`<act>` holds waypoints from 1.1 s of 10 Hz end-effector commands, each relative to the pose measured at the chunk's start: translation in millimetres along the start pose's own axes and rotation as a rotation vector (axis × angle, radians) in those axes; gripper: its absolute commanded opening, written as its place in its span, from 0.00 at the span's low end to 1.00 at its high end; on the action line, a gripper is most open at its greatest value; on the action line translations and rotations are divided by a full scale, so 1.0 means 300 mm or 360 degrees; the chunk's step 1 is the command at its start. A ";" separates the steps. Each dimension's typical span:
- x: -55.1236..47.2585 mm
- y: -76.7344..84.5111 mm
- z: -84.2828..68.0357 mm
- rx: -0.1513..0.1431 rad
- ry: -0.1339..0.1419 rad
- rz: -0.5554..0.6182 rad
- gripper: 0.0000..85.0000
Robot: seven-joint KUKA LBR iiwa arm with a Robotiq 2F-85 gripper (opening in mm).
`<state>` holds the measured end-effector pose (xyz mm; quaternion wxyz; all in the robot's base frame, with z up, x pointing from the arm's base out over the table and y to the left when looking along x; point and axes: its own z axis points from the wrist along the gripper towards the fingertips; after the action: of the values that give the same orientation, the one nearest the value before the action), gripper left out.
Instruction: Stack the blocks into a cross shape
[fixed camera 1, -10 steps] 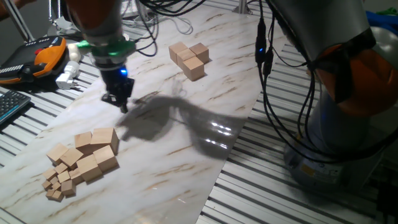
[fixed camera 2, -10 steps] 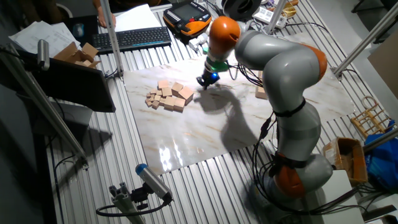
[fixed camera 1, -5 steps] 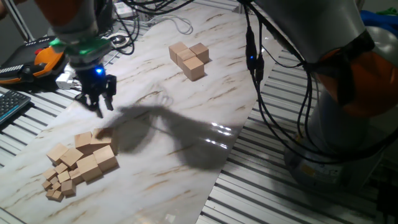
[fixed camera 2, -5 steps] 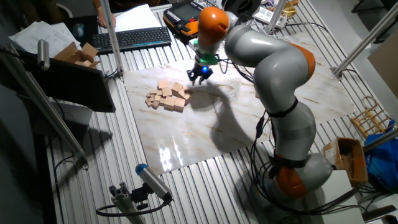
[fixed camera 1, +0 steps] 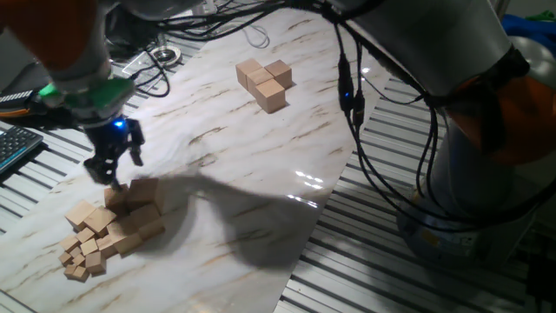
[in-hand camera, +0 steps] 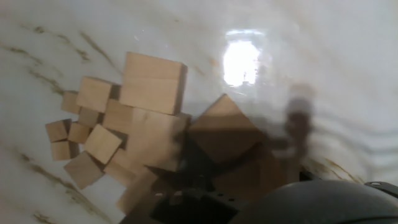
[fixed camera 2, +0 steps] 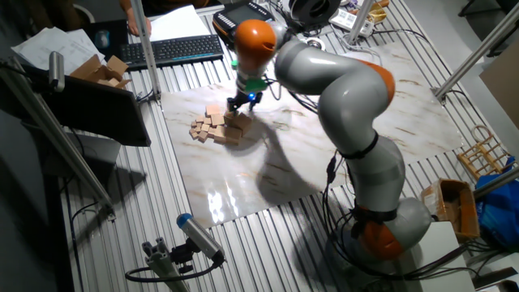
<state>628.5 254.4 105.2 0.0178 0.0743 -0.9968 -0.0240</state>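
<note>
Four tan blocks (fixed camera 1: 265,80) sit joined in a small cluster at the far end of the marble board (fixed camera 1: 261,165). More blocks (fixed camera 1: 139,213) lie in a loose pile at the near left, also seen as the pile (fixed camera 2: 217,126) in the other fixed view. My gripper (fixed camera 1: 111,174) hangs just above the far edge of that pile, open, with nothing between its fingers. The hand view looks straight down on large blocks (in-hand camera: 152,82) and a diagonally turned one (in-hand camera: 224,127). My gripper (fixed camera 2: 239,104) stands over the pile's right edge there.
Much tinier wooden cubes (fixed camera 1: 80,259) lie at the pile's left end, also visible as the cubes (in-hand camera: 65,130) in the hand view. A keyboard (fixed camera 2: 174,50) and an orange pendant (fixed camera 2: 242,16) lie beyond the board. Cables (fixed camera 1: 356,96) hang from the arm. Slatted metal surrounds the board.
My gripper has travelled left and toward the near side, from the board's middle to just above the loose pile. The blocks have not moved.
</note>
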 end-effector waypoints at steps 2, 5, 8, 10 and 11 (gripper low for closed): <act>-0.005 0.031 0.018 0.0115 -0.0020 -0.0344 0.80; -0.009 -0.004 0.031 0.0146 -0.0023 -0.0444 0.80; 0.008 -0.025 0.075 0.0161 -0.0032 -0.0429 0.80; 0.017 -0.060 0.103 0.0114 -0.0046 -0.0413 0.80; 0.021 -0.061 0.110 0.0113 -0.0054 -0.0394 0.80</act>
<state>623.3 237.2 71.3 -0.0048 0.1961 -0.9805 0.0088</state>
